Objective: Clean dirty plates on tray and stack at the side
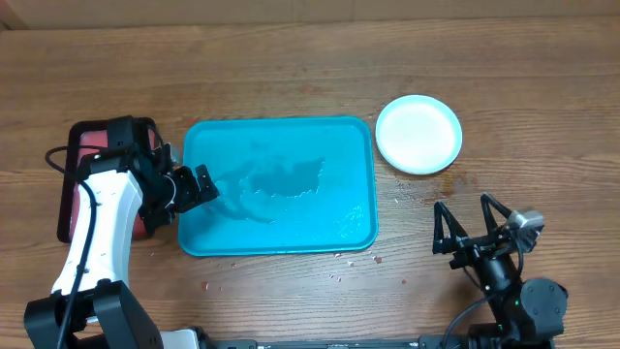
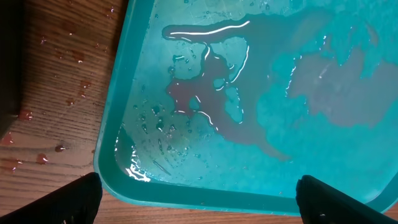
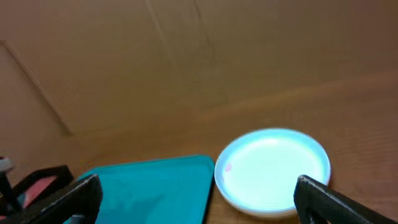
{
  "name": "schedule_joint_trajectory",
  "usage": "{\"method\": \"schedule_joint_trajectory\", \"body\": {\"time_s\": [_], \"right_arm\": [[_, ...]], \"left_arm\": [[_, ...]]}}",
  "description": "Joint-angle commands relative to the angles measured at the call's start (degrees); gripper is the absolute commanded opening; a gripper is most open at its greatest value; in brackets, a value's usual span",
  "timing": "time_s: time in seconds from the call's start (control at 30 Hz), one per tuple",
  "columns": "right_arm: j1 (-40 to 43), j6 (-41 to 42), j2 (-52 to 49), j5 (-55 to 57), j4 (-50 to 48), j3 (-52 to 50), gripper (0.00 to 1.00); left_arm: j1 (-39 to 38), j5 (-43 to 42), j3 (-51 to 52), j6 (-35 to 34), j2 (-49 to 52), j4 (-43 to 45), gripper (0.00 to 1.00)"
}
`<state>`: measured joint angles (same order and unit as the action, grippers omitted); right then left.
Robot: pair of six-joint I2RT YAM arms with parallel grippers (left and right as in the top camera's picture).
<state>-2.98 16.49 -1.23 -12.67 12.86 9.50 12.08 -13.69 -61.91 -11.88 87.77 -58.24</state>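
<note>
The teal tray [image 1: 281, 122] lies mid-table and holds only a film of pinkish water. It also shows in the left wrist view [image 2: 118, 93] and the right wrist view [image 3: 155, 186]. The plates [image 1: 418, 134] sit as one stack on the table to the right of the tray. A pale blue plate [image 3: 272, 168] with a small red smear is on top, and the ones under it are hidden. My left gripper [image 1: 197, 184] [image 2: 199, 202] is open and empty over the tray's left rim. My right gripper [image 1: 467, 223] [image 3: 199, 199] is open and empty, nearer the front than the stack.
A smaller dark-rimmed tray with a pink-red inside [image 1: 87, 141] lies at the far left under my left arm. Reddish water drops [image 2: 59, 148] dot the wood beside the teal tray, and more drops [image 1: 339, 260] lie along its front edge.
</note>
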Motion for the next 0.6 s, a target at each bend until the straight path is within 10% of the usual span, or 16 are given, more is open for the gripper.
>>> {"method": "schedule_joint_trajectory", "body": {"time_s": [0.0,0.27,0.57], "right_arm": [[0.48,0.04,1.07,-0.02,-5.44,-3.8,1.0],[0.48,0.22,1.07,5.62,-17.09,-9.05,1.0],[0.48,-2.73,1.07,11.96,-8.02,-9.03,1.0]], "left_arm": [[-0.2,0.2,0.33,-0.57,0.24,0.09,1.0],[-0.2,0.22,0.33,-0.57,0.24,0.07,0.99],[-0.2,0.2,0.33,-0.57,0.24,0.09,1.0]]}}
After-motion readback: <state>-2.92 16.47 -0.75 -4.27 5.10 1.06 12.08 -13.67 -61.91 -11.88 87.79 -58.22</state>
